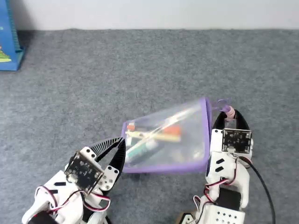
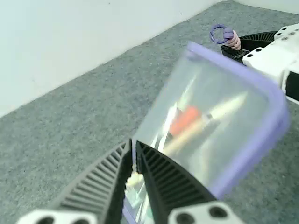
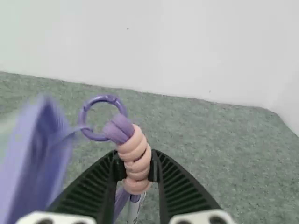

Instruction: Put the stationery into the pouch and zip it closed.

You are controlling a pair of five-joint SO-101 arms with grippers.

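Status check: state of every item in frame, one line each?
pouch: held at both ends, tilted; whether zipped cannot be told.
stationery: inside the pouch.
zipper pull: pinched in right gripper.
left gripper: fingers shut on pouch edge.
right gripper: fingers shut on zipper pull.

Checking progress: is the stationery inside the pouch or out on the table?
Inside. The stationery shows through the clear wall of the pouch.
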